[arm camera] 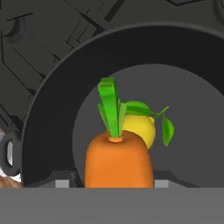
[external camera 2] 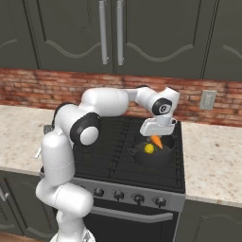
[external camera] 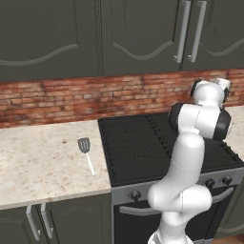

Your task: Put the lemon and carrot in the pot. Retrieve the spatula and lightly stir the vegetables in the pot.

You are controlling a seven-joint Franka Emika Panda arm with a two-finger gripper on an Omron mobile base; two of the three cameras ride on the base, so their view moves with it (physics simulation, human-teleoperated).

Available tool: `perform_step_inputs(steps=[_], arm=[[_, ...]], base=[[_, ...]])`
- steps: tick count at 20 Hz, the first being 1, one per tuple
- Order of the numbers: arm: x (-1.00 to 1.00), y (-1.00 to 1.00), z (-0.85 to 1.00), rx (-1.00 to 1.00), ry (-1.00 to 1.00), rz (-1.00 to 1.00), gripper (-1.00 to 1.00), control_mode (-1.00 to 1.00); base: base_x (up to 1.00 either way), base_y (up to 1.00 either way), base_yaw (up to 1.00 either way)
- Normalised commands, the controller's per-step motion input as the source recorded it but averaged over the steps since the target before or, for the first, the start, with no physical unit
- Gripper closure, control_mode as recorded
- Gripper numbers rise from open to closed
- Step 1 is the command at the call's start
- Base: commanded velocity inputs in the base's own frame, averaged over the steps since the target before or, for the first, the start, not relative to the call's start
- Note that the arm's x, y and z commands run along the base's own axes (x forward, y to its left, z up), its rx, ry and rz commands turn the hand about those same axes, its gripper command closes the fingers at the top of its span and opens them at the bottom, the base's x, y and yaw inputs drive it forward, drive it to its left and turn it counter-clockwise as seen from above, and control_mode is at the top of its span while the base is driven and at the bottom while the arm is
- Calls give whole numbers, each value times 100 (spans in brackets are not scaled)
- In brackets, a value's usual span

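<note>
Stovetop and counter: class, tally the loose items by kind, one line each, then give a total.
Vegetables: 2, the lemon and the carrot, both over or in the pot
Cookware: 1, the pot
Utensils: 1, the spatula on the counter
Total: 4

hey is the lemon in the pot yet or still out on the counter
In the pot. The lemon lies on the floor of the pot, inside its dark wall, just behind the carrot in the hand view.

Spatula (external camera: 86,151) unobstructed (open counter (external camera: 38,162))
</note>
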Motion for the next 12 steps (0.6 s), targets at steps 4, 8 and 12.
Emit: perform_step_inputs(steps=[4, 8, 12], arm=[[2, 0, 1, 0, -2, 0, -100, -100], [1, 0, 19, 0, -3, 0, -100, -100], [-21, 28, 49, 0, -6, 0, -100, -100]], base=[[0, 0, 0], [0, 0, 0], [0, 0, 0]])
